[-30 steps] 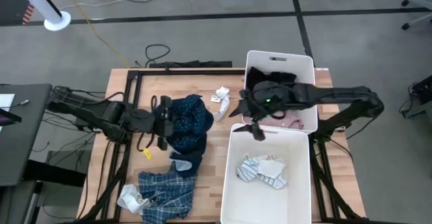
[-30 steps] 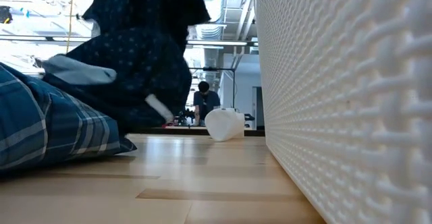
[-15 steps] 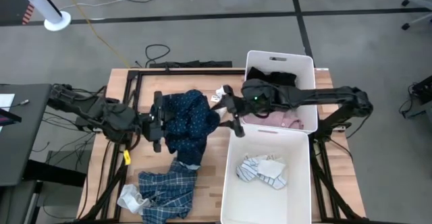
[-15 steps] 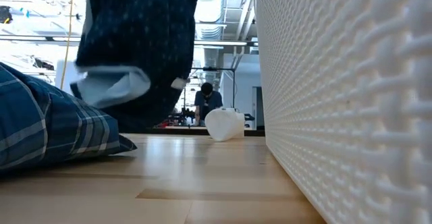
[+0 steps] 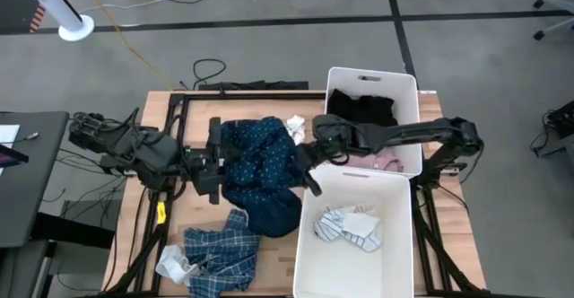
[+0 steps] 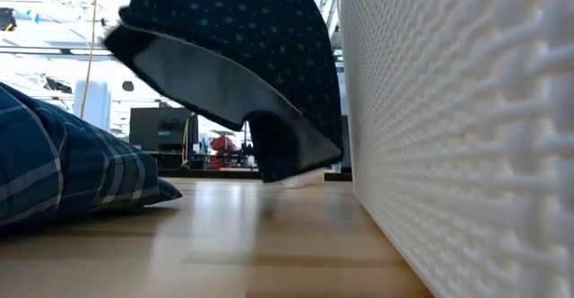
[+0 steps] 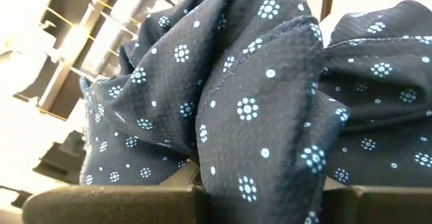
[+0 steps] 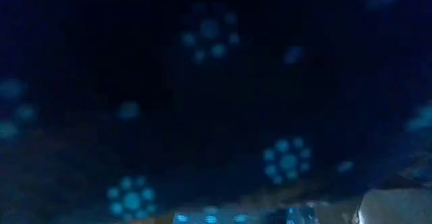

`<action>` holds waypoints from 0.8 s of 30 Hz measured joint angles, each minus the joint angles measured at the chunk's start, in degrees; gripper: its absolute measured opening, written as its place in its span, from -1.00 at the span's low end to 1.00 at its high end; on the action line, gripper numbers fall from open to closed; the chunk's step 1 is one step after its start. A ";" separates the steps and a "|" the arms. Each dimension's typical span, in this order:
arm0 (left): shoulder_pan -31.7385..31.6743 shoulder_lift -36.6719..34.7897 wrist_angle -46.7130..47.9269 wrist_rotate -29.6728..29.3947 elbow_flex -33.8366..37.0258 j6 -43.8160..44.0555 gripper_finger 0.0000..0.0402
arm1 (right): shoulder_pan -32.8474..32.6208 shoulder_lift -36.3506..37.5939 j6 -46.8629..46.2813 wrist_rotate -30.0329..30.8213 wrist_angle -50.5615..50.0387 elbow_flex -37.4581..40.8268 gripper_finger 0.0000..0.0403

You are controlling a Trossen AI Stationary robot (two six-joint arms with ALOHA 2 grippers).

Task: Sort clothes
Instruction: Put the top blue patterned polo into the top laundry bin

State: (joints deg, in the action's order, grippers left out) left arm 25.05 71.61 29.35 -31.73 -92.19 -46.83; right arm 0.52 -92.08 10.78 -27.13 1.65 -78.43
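Note:
The navy dotted piece [image 5: 260, 168] hangs spread between my two grippers over the table's middle. In the low view its lower hem [image 6: 269, 145] hangs just above the wood. My left gripper [image 5: 213, 161] is shut on its left side. My right gripper [image 5: 307, 165] is open at its right edge, and the cloth fills the right wrist view [image 8: 216, 96]. The blue plaid shirt [image 5: 220, 253] lies on the table at the near left, with a white sock [image 5: 173, 264] beside it. Another white sock [image 5: 294, 126] lies at the far middle. My left gripper pinches a bunched fold of the navy dotted piece [image 7: 223, 177] between its two fingers, coming level from the table's left. The cloth is lifted off the table and hangs below and to the right of the hold. My right gripper is at the piece's right edge [image 5: 294, 159]; whether its fingers touch the cloth I cannot tell.
The far white bin [image 5: 408, 83] holds the black shirt [image 5: 359, 108] and the pink piece [image 5: 390, 162]. The near white bin [image 5: 309, 244] holds striped socks [image 5: 350, 226]; its wall [image 6: 466, 127] fills the low view's right. A small yellow thing [image 5: 161, 210] lies at the left.
My right gripper has gone toward the table's left, from over the far bin to the navy dotted piece's right edge. My left gripper has raised the piece off the table; the cloth has spread out rightward and its lower end has swung toward the near bin.

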 joint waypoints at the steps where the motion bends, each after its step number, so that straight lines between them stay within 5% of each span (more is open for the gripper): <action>1: -0.04 0.46 -0.04 -0.01 -0.95 -0.62 -0.72 | -0.37 -0.65 0.03 -0.98 1.36 0.00 0.42; 7: -1.64 2.49 0.53 0.01 -5.70 -2.07 -0.72 | -2.32 -3.01 -0.93 -7.95 10.75 0.00 0.42; 14: -6.14 3.56 -0.01 1.93 -6.20 -2.11 -0.72 | -4.24 -3.01 -2.52 -9.05 19.43 0.00 0.42; 24: -8.94 7.93 -6.68 8.84 -6.20 -3.75 -0.72 | -4.23 -2.99 -4.32 2.01 21.70 0.00 0.42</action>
State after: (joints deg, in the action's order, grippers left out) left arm 16.11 79.53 22.67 -22.89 -98.39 -50.58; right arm -3.70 -95.07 6.46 -25.12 23.35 -78.43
